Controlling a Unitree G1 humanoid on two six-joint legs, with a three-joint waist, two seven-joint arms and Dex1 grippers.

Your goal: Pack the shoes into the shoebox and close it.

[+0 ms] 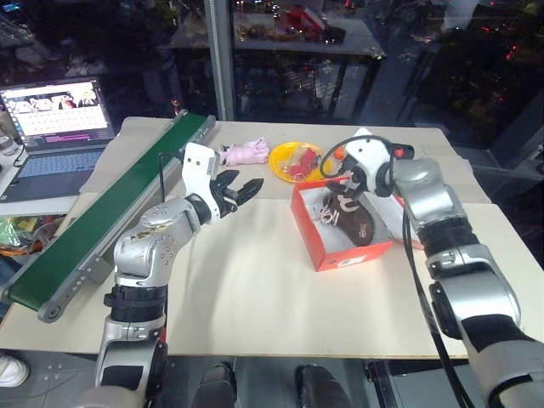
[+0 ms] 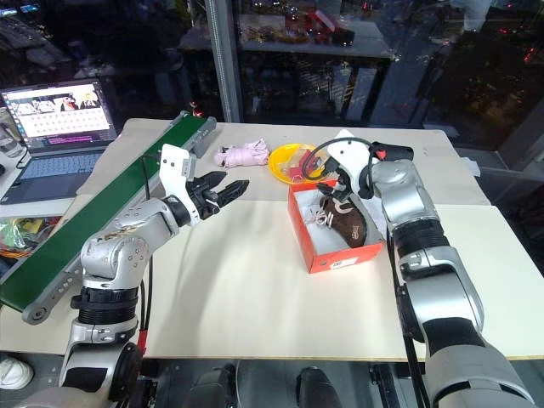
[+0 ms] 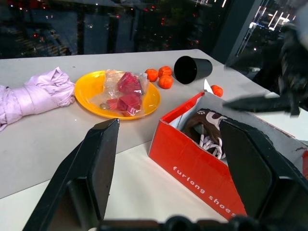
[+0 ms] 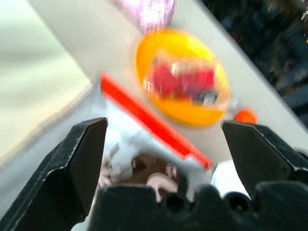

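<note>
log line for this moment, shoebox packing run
shoes in open shoebox | left gripper open, empty | right gripper open above shoebox

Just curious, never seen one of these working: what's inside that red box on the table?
Inside the red shoebox lies a dark brown sneaker with white laces. The right gripper hangs open above it and hides part of the inside, so a second shoe cannot be confirmed.

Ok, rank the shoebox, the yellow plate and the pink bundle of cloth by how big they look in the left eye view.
1. shoebox
2. yellow plate
3. pink bundle of cloth, close to the plate in apparent size; both lie farther back than the box, so that order is unsure.
</note>
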